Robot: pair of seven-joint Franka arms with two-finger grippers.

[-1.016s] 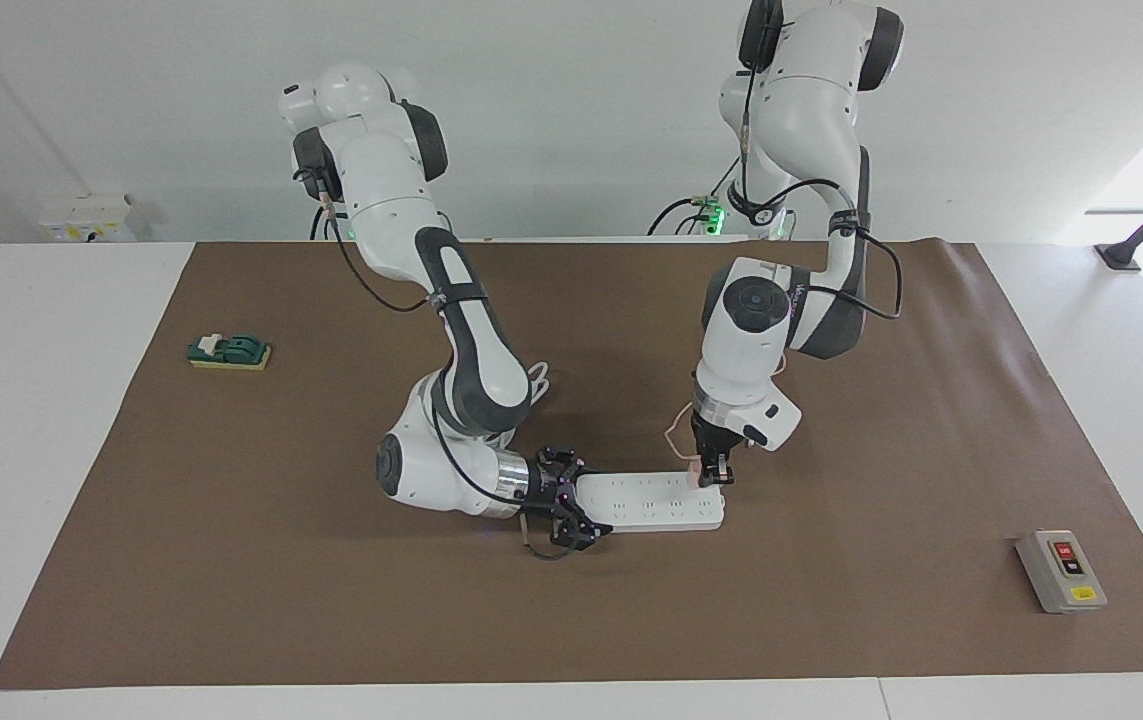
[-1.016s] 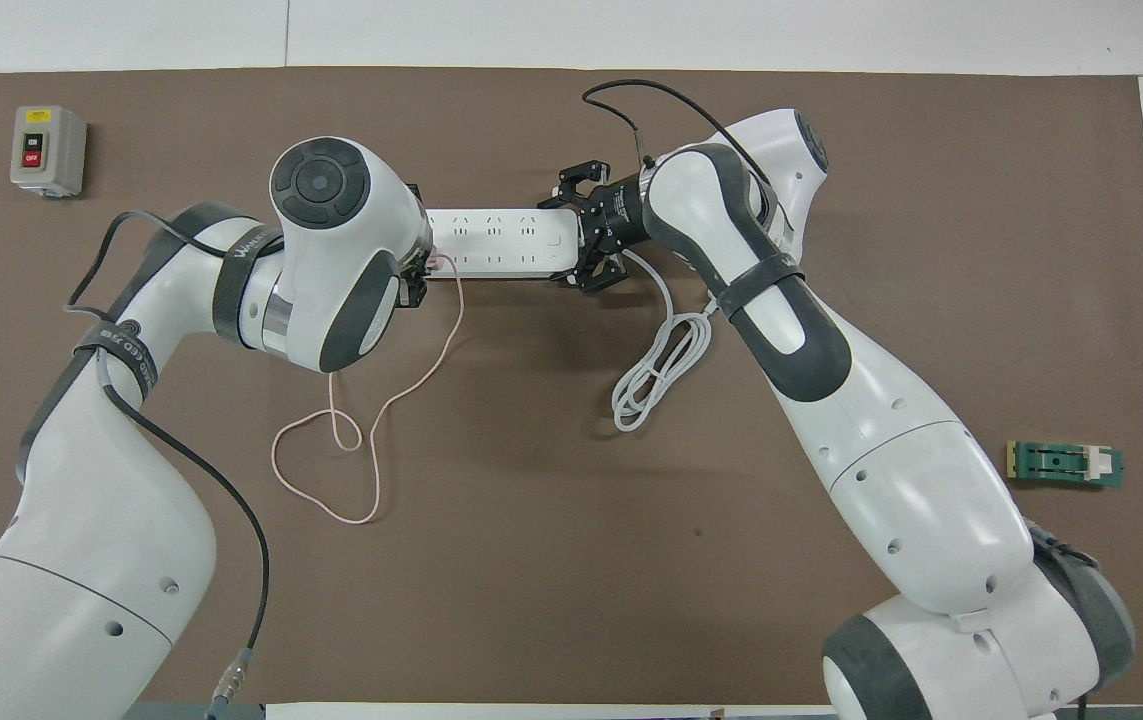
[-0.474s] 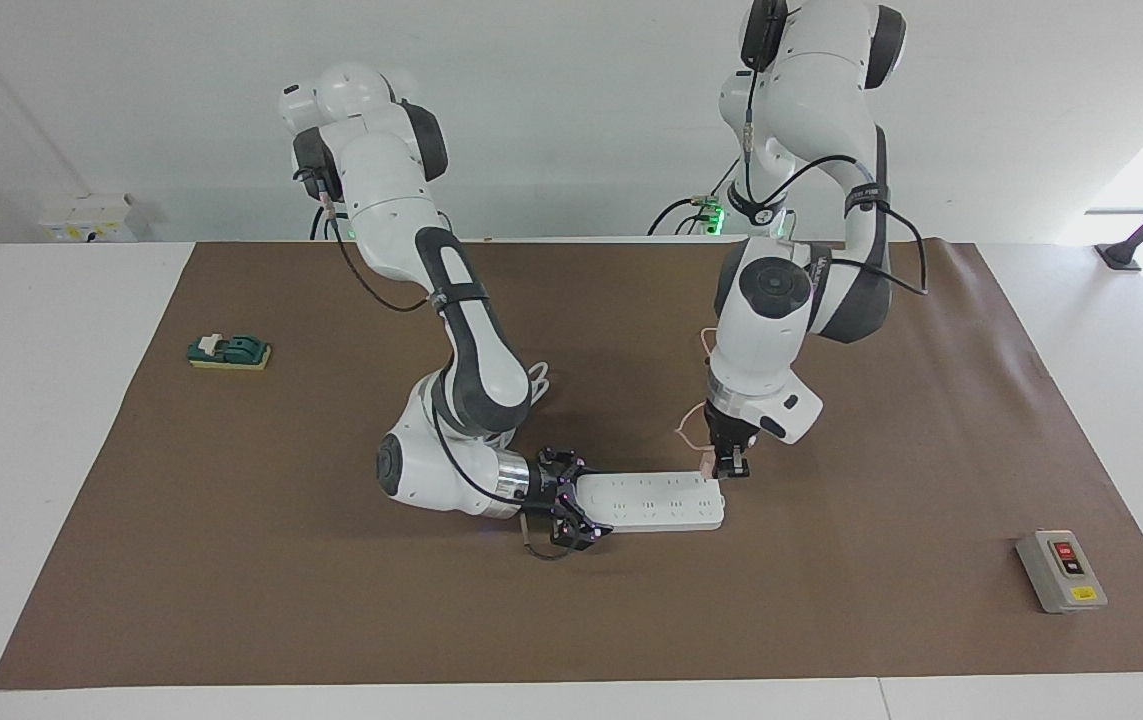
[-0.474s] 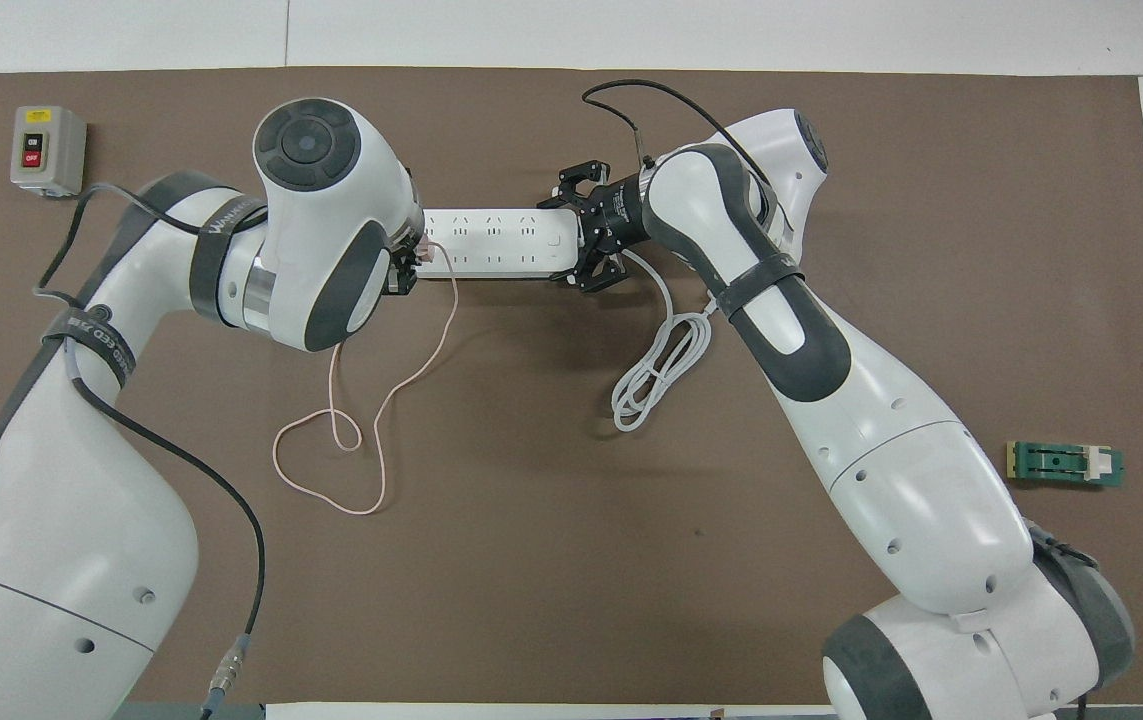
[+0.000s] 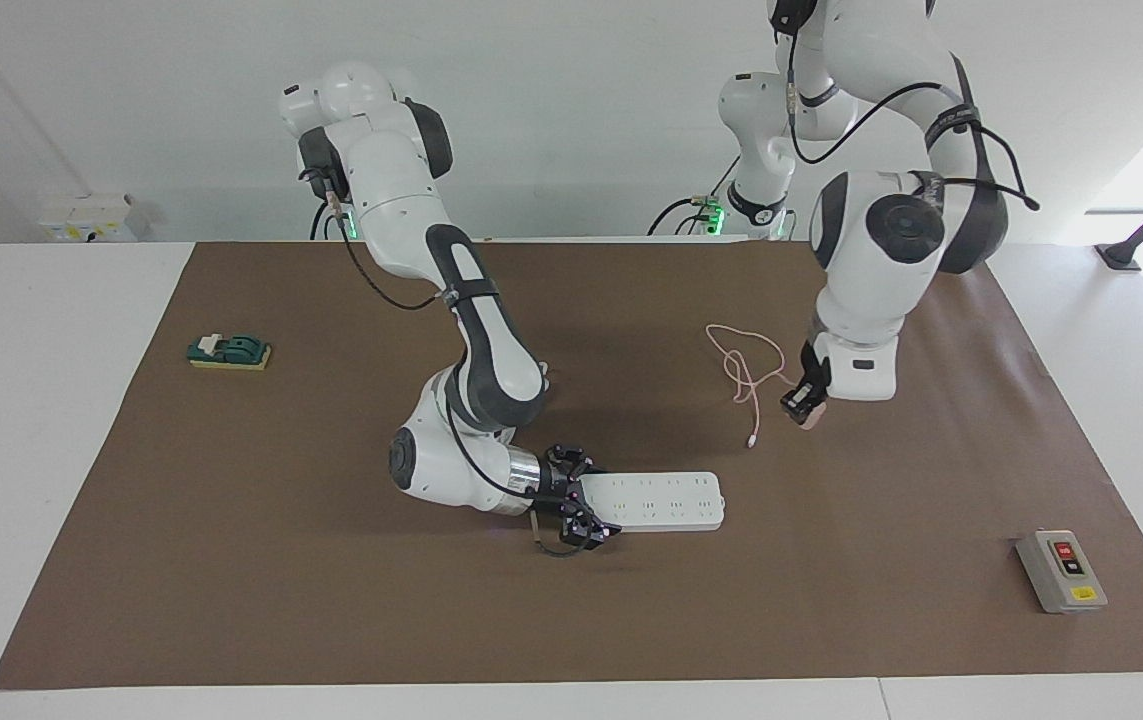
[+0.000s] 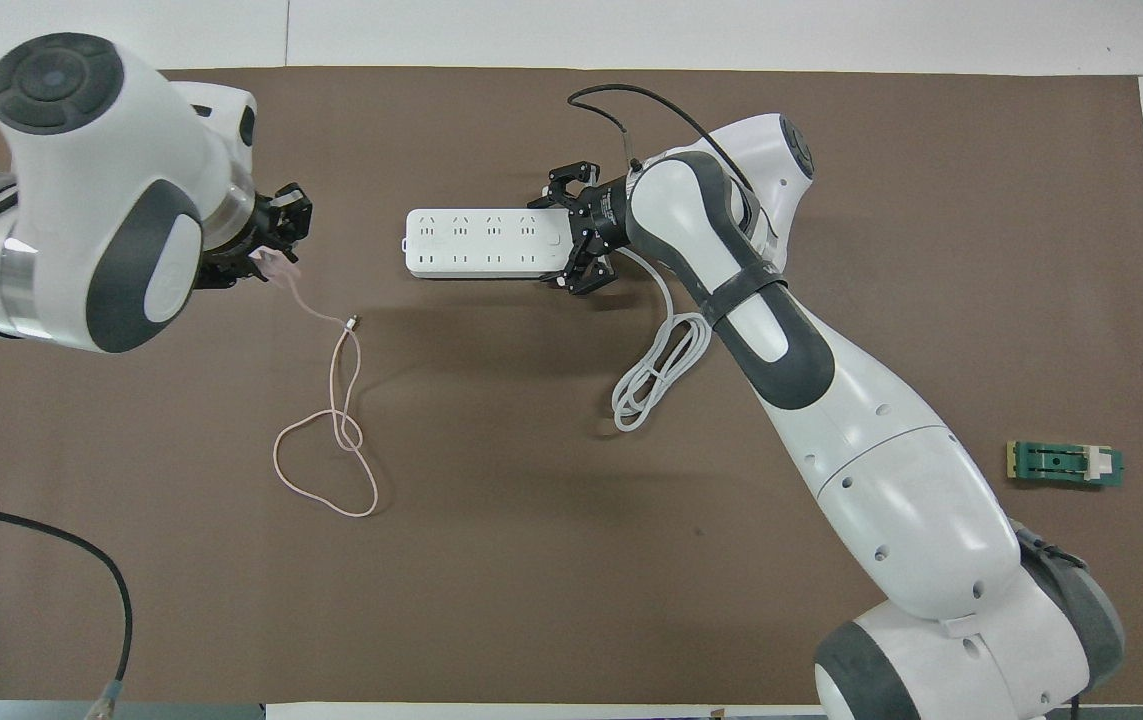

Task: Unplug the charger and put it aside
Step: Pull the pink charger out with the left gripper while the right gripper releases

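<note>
The pale pink charger (image 5: pixel 810 417) is out of the white power strip (image 5: pixel 666 500) and sits in my left gripper (image 5: pixel 799 405), which is shut on it above the mat, toward the left arm's end from the strip. In the overhead view the charger (image 6: pixel 278 264) shows at the left gripper's (image 6: pixel 276 243) tips. Its thin pink cable (image 6: pixel 331 450) trails down to a loop on the mat. My right gripper (image 5: pixel 579 512) is open around the end of the power strip (image 6: pixel 481 243), which lies flat on the mat; it also shows in the overhead view (image 6: pixel 576 233).
The strip's thick white cord (image 6: pixel 661 370) lies coiled nearer to the robots, by the right arm. A grey switch box (image 5: pixel 1061 570) stands far from the robots at the left arm's end. A green block (image 5: pixel 229 352) lies at the right arm's end.
My left gripper has pulled the charger out of the power strip, lifted it and carried it toward the left arm's end, dragging the cable. The right gripper stays on the strip.
</note>
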